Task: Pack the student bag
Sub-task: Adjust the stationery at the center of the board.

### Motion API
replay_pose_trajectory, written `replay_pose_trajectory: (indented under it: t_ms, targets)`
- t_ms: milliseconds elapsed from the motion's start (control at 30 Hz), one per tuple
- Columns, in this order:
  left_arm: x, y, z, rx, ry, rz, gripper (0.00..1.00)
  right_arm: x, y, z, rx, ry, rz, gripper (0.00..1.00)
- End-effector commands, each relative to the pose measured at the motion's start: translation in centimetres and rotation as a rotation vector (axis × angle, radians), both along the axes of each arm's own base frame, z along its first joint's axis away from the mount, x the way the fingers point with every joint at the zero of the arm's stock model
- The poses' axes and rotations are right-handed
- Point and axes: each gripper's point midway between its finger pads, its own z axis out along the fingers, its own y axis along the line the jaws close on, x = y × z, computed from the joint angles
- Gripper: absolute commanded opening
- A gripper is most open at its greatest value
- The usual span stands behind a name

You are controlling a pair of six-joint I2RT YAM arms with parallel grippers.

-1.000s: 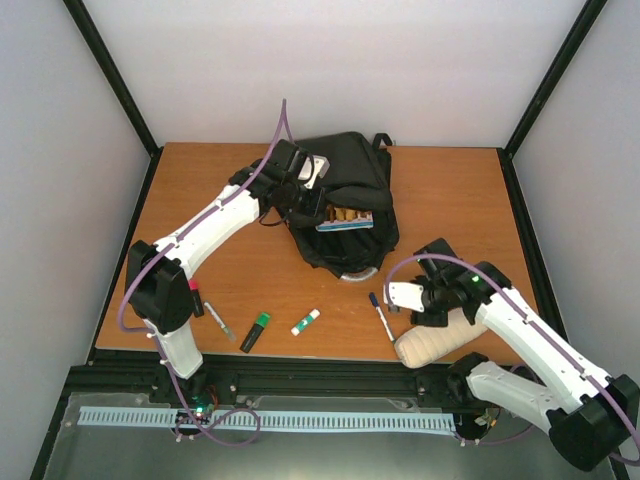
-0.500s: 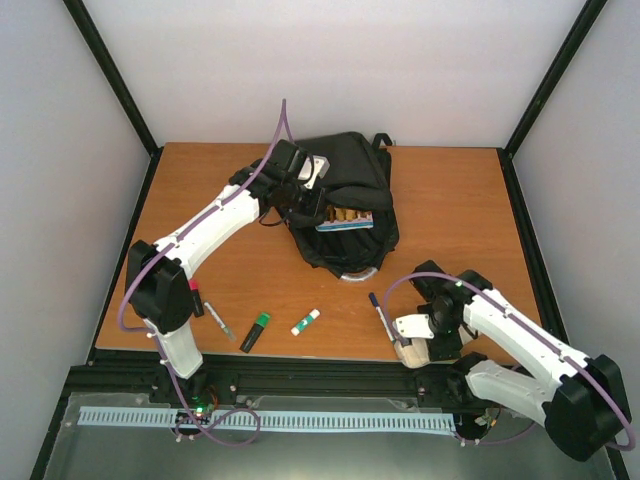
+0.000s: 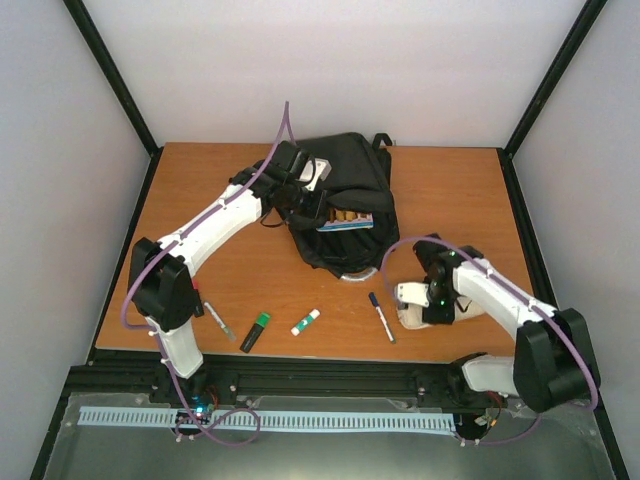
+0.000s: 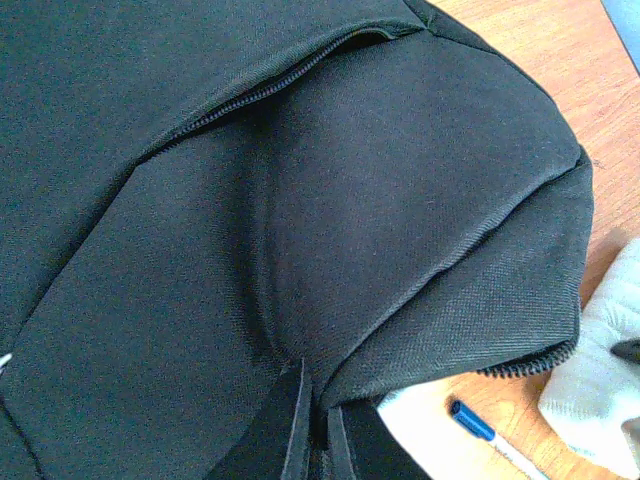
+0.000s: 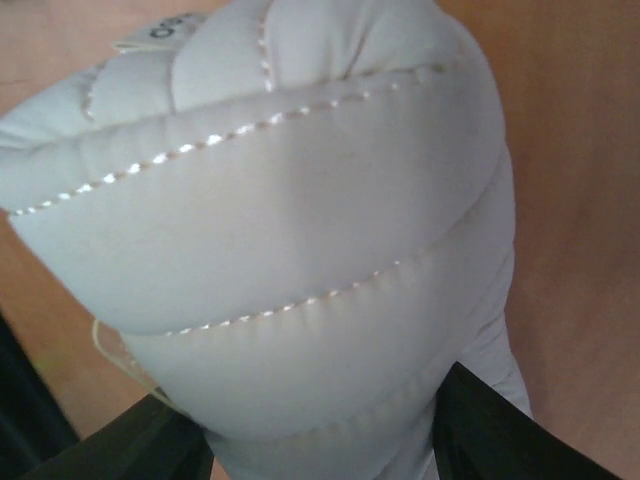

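A brown wooden bench (image 3: 200,200) is seen from above, its far edge taken as 12 o'clock and the two robot arms mounted at 6 o'clock. The student bag (image 3: 350,180), large, black and unzipped, lies flat just beyond the bench centre towards 12 o'clock, with a blue-edged flat item (image 3: 345,222) showing in its open mouth. The white left arm reaches from 7 o'clock to the bag's near-left rim, where the left claw (image 3: 308,203) is fully closed, pinching a fold of the bag's black fabric. The right arm bends in from 5 o'clock, and the right claw (image 3: 425,305) points down at 4 o'clock, its two dark fingers (image 5: 500,430) spread fairly wide and pressed against both sides of a cream quilted pouch (image 5: 300,250) that rests on the wood. A blue-capped pen (image 3: 381,316) lies just left of the pouch at 5 o'clock. A green-capped white glue stick (image 3: 306,321) lies at 6 o'clock, a green and black highlighter (image 3: 256,332) at 7 o'clock, and a thin silver pen (image 3: 220,322) at 8 o'clock.
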Motion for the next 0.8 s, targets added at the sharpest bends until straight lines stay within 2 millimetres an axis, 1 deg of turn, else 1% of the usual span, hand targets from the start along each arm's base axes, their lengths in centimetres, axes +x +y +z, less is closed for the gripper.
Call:
replay_pose_trajectory:
  t_ms: [0, 67, 100, 133, 167, 200, 300, 433, 467, 500, 533, 600, 667, 767]
  targets:
    - [0.3, -0.7, 2.2, -0.054, -0.032, -0.022, 0.01, 3.0, -0.1, 1.5, 0.062, -0.018, -0.028, 0.54]
    - [0.3, -0.7, 2.1, -0.055, -0.03, -0.022, 0.01, 4.1, -0.1, 2.1, 0.084, -0.026, -0.045, 0.54]
    - [0.3, -0.8, 2.1, -0.057, -0.029, -0.025, 0.01, 4.7, 0.3, 2.4, 0.103, -0.022, -0.051, 0.54]
    - [0.2, -0.8, 2.1, -0.058, -0.026, -0.026, 0.01, 5.4, 0.2, 2.6, 0.125, -0.017, -0.094, 0.54]
    - [0.2, -0.8, 2.0, -0.059, -0.023, -0.026, 0.01, 6.7, 0.6, 3.2, 0.159, -0.024, -0.142, 0.53]
    - [0.2, -0.9, 2.0, -0.06, -0.023, -0.027, 0.01, 7.6, 0.8, 3.2, 0.175, -0.016, -0.188, 0.53]
    - [0.2, -0.9, 1.9, -0.06, -0.017, -0.028, 0.01, 10.2, 0.9, 2.5, 0.198, -0.006, -0.314, 0.54]
    - [0.2, -1.0, 1.8, -0.062, -0.013, -0.029, 0.01, 13.6, -0.3, 1.6, 0.204, -0.058, -0.449, 0.54]
    - [0.2, -1.1, 1.7, -0.065, -0.009, -0.031, 0.01, 14.6, -0.8, 1.3, 0.201, -0.091, -0.478, 0.57]
    - [0.1, -1.1, 1.8, -0.066, -0.01, -0.032, 0.01, 15.2, -1.2, 0.9, 0.193, -0.107, -0.505, 0.61]
    - [0.2, -1.1, 1.8, -0.068, -0.008, -0.031, 0.01, 15.6, -1.5, 0.5, 0.189, -0.114, -0.526, 0.63]
    - [0.1, -1.1, 1.8, -0.069, -0.008, -0.033, 0.01, 15.7, -1.8, 0.0, 0.193, -0.105, -0.555, 0.7]
    - [0.1, -1.1, 1.9, -0.068, -0.009, -0.032, 0.01, 15.6, -1.8, 0.7, 0.211, -0.114, -0.573, 0.76]
    - [0.2, -1.1, 1.7, -0.065, -0.005, -0.029, 0.01, 15.0, -1.5, 2.7, 0.249, -0.155, -0.546, 0.79]
